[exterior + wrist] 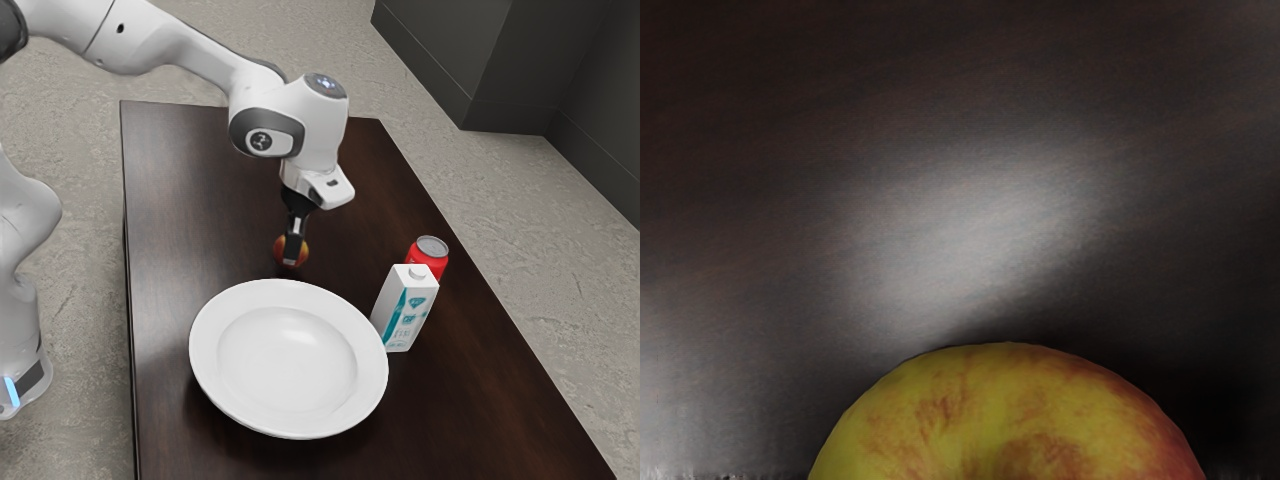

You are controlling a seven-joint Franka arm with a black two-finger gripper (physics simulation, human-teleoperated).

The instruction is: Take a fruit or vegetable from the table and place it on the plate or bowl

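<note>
Mid-frame, just past the plate's far rim, the apple point(301, 255) sits directly under the gripper point(292, 248), which points straight down over it. Honestly can't tell if it's clamped yet. The plate point(200, 350) lies right below it in the frame, so it looks like a short hop.

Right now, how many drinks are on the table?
2. The red can stands just behind the white carton, both at the exterior view's right of the plate. Nothing seems to hide more.
</note>
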